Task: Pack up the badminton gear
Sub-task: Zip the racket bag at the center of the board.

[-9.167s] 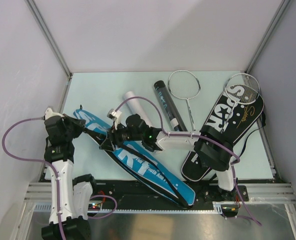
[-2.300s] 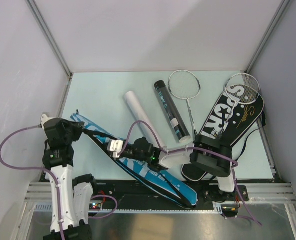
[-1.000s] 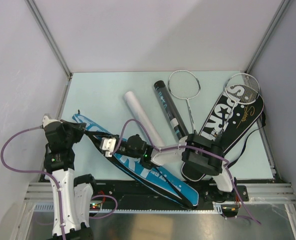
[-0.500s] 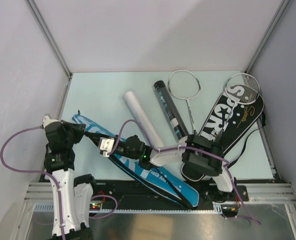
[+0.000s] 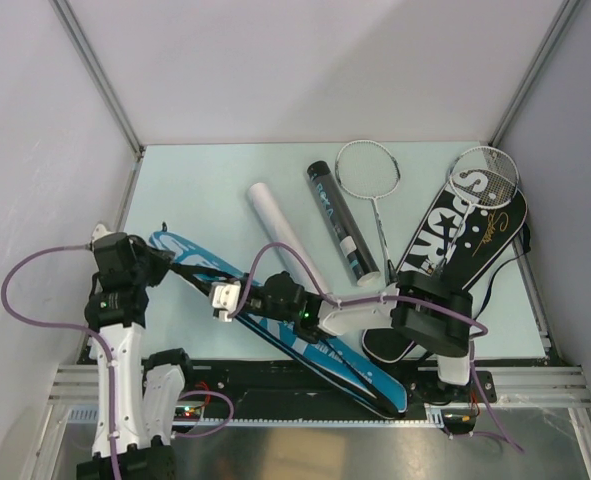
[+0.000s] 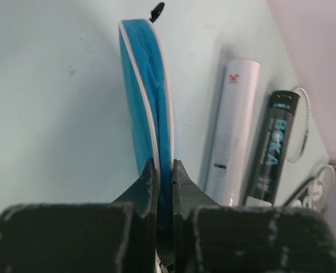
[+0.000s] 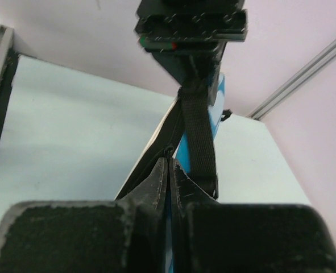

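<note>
The blue racket cover (image 5: 315, 345) lies slantwise across the near left of the table. My left gripper (image 5: 155, 262) is shut on its top-end edge; the left wrist view shows the blue cloth (image 6: 148, 85) pinched between the fingers (image 6: 164, 169). My right gripper (image 5: 215, 295) is shut at the cover's zip line beside the black strap (image 7: 200, 131), with a small zip loop at its fingertips (image 7: 169, 162). A white tube (image 5: 280, 232) and a black tube (image 5: 337, 222) lie behind. One silver racket (image 5: 370, 175) rests on the table, another (image 5: 485, 175) on the black cover (image 5: 455, 240).
Grey walls close in the table on the left, back and right. The metal rail (image 5: 275, 385) runs along the near edge under the cover's lower end. In the left wrist view the white tube (image 6: 233, 131) and black tube (image 6: 270, 148) lie just right of the cover.
My right gripper has shut on the cover's zip and drawn back a little to the right. The cover's lower end has slid further over the near rail. The left gripper keeps its hold.
</note>
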You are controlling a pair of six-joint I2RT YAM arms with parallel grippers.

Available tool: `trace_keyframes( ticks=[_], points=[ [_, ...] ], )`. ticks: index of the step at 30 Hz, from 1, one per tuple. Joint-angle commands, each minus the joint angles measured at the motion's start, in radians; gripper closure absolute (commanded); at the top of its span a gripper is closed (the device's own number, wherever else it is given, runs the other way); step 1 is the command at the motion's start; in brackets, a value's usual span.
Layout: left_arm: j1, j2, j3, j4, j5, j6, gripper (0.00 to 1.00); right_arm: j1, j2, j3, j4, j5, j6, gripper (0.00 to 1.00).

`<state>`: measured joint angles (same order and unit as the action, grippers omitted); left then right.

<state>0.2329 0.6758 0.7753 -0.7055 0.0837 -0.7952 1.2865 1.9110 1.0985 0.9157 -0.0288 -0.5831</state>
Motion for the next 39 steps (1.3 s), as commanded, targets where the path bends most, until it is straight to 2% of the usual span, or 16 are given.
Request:
trace_keyframes(
  ticks=[1,7,11,20,27,33,36,39],
  points=[
    [0.028,0.038,0.061,0.115,-0.206,0.090,1.00,0.017,-0.096,-0.056,-0.112,-0.050,-0.034,1.00],
    [0.028,0.049,0.086,0.115,-0.232,0.104,1.00,0.020,-0.123,-0.057,-0.168,-0.048,-0.034,1.00],
    [0.028,0.061,0.102,0.114,-0.277,0.104,1.00,0.027,-0.145,-0.075,-0.210,0.017,-0.007,1.00],
    [0.029,0.163,0.231,0.116,-0.498,0.108,1.00,0.083,-0.327,-0.253,-0.347,0.219,0.121,1.00],
    [0.031,0.300,0.381,0.119,-0.599,0.107,1.00,0.153,-0.555,-0.415,-0.657,0.492,0.388,1.00],
    [0.030,0.423,0.514,0.118,-0.647,0.122,1.00,0.190,-0.791,-0.489,-1.056,0.724,0.738,1.00],
    [0.031,0.472,0.567,0.117,-0.671,0.139,1.00,0.193,-0.875,-0.505,-1.243,0.799,0.920,1.00],
    [0.031,0.506,0.605,0.117,-0.694,0.151,1.00,0.193,-0.938,-0.514,-1.360,0.832,1.069,1.00]
  ],
)
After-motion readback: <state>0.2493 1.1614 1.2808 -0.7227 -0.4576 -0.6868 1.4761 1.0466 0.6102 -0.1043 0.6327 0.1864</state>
